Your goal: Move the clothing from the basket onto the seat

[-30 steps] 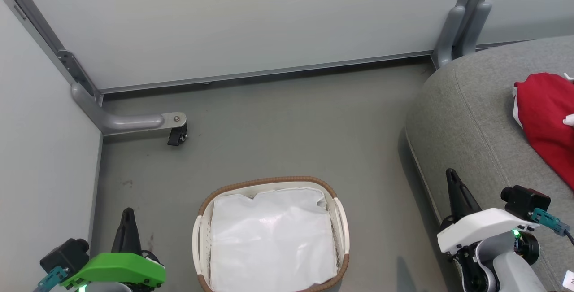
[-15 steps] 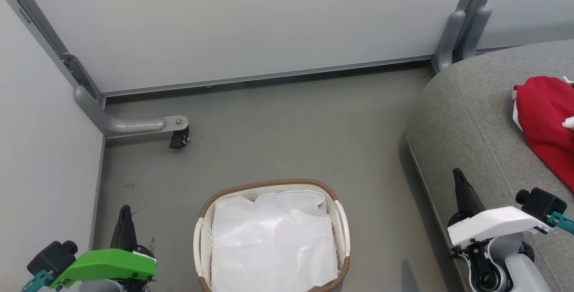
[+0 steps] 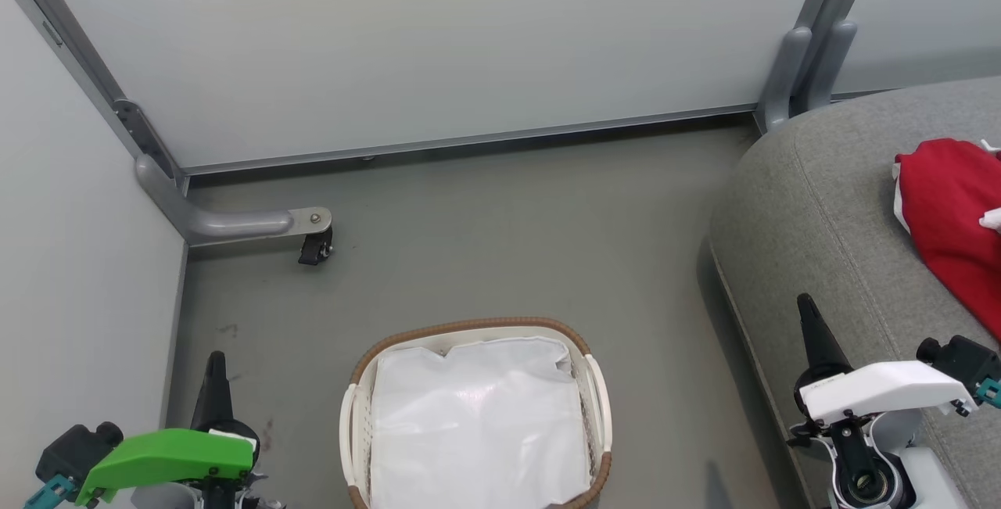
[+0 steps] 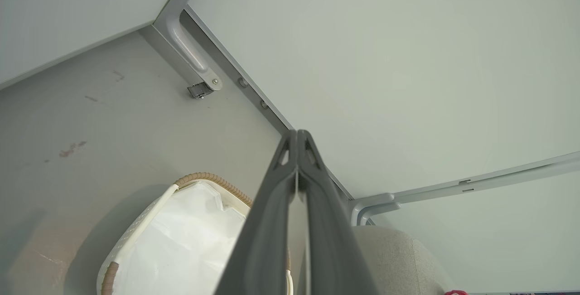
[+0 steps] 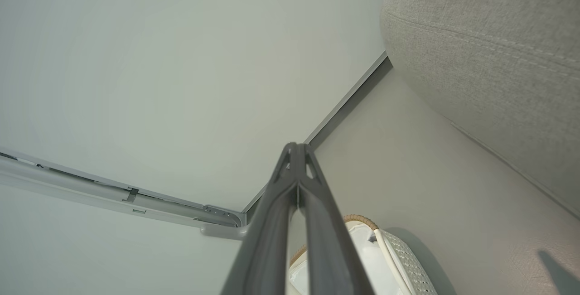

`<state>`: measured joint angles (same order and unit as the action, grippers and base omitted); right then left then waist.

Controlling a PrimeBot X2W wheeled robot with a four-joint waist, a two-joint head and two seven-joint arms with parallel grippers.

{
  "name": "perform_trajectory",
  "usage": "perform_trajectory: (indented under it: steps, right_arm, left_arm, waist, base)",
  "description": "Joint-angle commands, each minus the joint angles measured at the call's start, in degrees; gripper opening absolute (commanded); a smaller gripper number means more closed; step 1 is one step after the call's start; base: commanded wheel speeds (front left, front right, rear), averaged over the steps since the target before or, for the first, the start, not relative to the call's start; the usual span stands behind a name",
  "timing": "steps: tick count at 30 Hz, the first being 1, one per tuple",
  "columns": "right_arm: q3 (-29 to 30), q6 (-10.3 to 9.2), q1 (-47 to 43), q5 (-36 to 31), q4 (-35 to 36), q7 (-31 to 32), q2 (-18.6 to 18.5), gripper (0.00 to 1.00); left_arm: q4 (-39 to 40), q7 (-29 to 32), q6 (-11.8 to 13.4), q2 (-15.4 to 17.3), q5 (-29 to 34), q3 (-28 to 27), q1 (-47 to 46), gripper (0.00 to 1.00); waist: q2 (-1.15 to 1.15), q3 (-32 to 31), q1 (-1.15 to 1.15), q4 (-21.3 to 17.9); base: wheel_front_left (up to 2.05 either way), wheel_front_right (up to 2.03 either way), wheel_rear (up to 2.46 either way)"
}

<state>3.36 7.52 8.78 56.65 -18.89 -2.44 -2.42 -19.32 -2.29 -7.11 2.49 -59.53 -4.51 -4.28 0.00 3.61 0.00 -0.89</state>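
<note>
The red clothing [image 3: 950,220] with a bit of white trim lies on the grey seat [image 3: 813,204] at the right edge of the head view. The white basket [image 3: 598,392] with its brown rim stands on the floor at bottom centre, holding a plain white liner sheet [image 3: 477,431]. My left gripper [image 3: 213,364] is shut and empty, low at the left of the basket. My right gripper [image 3: 805,310] is shut and empty over the seat's front edge. The wrist views show both finger pairs pressed together, left [image 4: 297,138] and right [image 5: 295,150].
Pale partition walls [image 3: 438,40] close off the back and left. A grey metal foot with a black caster [image 3: 313,247] juts onto the grey floor [image 3: 508,243] at the left. Two grey posts [image 3: 798,63] stand at the seat's back corner.
The whole head view has shifted slightly down, so the camera has moved. Both grippers have stayed at about the same height in view, the right one now a little rightward. Basket and clothing lie still.
</note>
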Motion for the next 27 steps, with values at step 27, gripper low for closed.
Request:
perform_trajectory:
  steps: [27]
  right_arm:
    - [1.7, -0.03, -1.4, 17.1, 2.8, 4.4, -0.5, 0.00]
  left_arm:
    - [2.9, 4.2, -0.4, 0.5, -15.7, -1.1, -2.0, 0.00]
  waist:
    - [0.00, -1.3, 0.00, 0.4]
  base:
    - [0.00, 0.00, 0.00]
